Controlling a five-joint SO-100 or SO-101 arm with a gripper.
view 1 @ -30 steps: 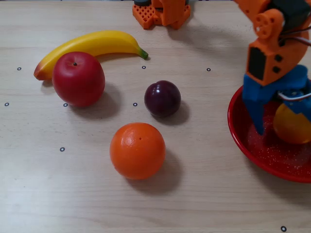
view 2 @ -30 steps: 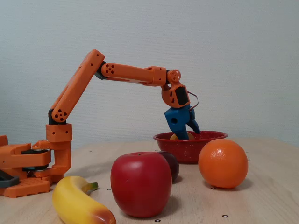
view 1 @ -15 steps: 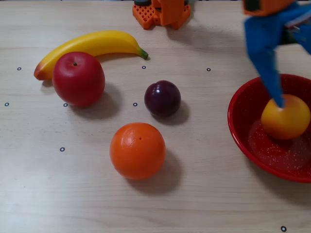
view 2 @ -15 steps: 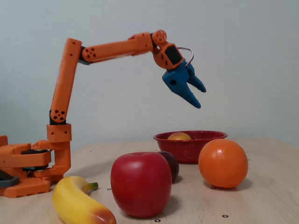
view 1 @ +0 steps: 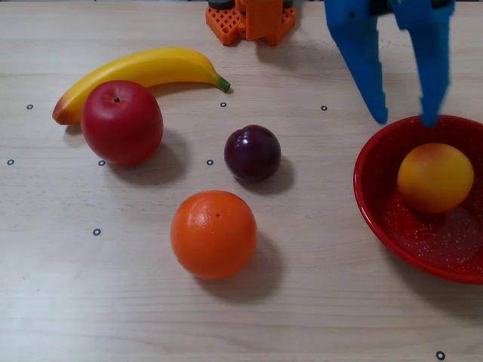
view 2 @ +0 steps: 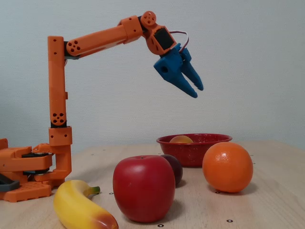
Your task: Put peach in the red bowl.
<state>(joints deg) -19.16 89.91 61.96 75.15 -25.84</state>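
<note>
Fingers [view 1: 373, 83] apart (holding nothing), raised above the red bowl [view 1: 377, 219] containing the peach [view 1: 435, 178].

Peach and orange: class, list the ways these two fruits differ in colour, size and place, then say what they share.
Colour: the peach is yellow-orange with a reddish blush; the orange is one even, deeper orange with a dimpled skin. Size: the peach looks smaller than the orange. Place: the peach lies inside the red bowl; the orange sits on the bare table, apart from the bowl. Both are roundish, and the gripper holds neither.
</note>
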